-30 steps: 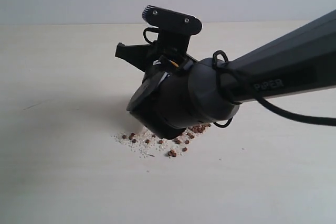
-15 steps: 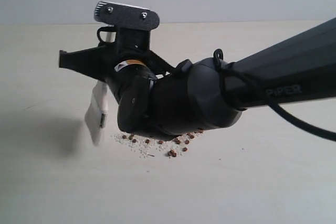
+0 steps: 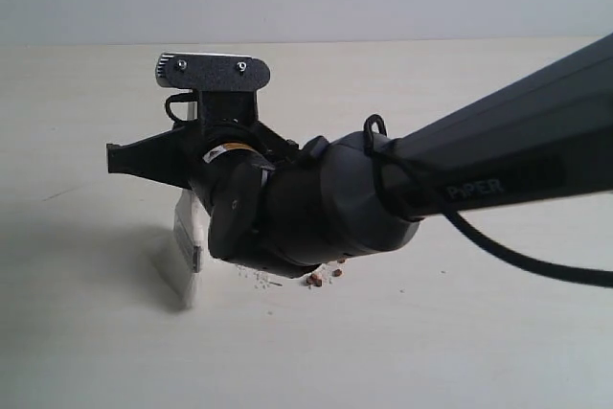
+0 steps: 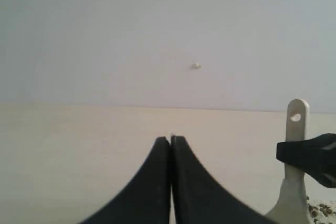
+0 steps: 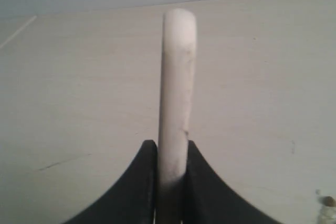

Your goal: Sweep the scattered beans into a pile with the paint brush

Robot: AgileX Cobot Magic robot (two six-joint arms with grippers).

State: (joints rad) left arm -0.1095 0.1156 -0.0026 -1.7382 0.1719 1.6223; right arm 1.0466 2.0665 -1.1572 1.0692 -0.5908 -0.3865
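In the exterior view, the right gripper [image 3: 134, 158] has lowered the brush [image 3: 189, 241] to the table [image 3: 86, 352], just left of the beans [image 3: 324, 277], most now hidden by the arm; a gathering stroke looks next. Left wrist view: left gripper [image 4: 170, 142] closed, empty. Right wrist view: jaws clamp the brush handle.

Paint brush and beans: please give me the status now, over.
Right gripper shut on pale wooden-handled flat paint brush. Left gripper shut, empty. Tiny reddish-brown beans mostly hidden behind right arm.
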